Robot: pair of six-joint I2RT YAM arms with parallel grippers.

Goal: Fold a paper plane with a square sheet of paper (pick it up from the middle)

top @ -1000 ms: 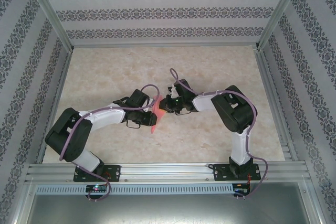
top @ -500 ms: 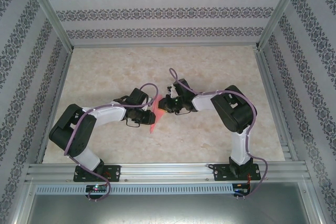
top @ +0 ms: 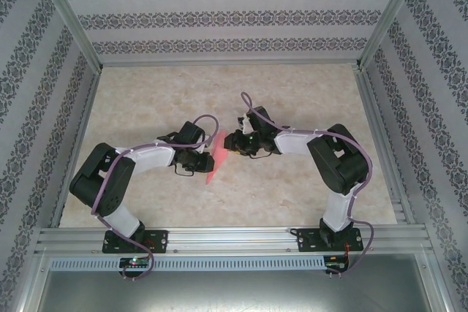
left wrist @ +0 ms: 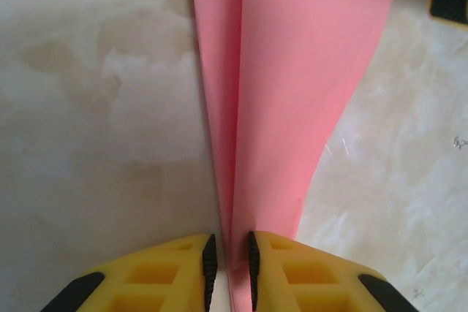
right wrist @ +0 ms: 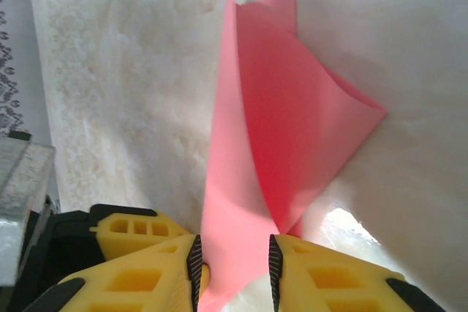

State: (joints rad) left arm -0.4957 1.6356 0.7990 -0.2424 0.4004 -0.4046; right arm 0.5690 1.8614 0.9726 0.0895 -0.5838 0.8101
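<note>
Late stage, by my read. Salmon-pink square sheet of paper [top: 213, 160] folded several times into a long tapering dart. Nose formed, wings under way, so few folds left.

Arms reach from near edge of marbled beige bench [top: 292, 93], elbows out, wrists turned inward, meeting mid-bench.

Left end effector [left wrist: 228, 261] straddles sheet at crease, jaws nearly together. Right end effector [right wrist: 234, 268] spread, loose pink edge passing between jaws, not clamped as far as seen.

Sheet stands upright between the two.
</note>
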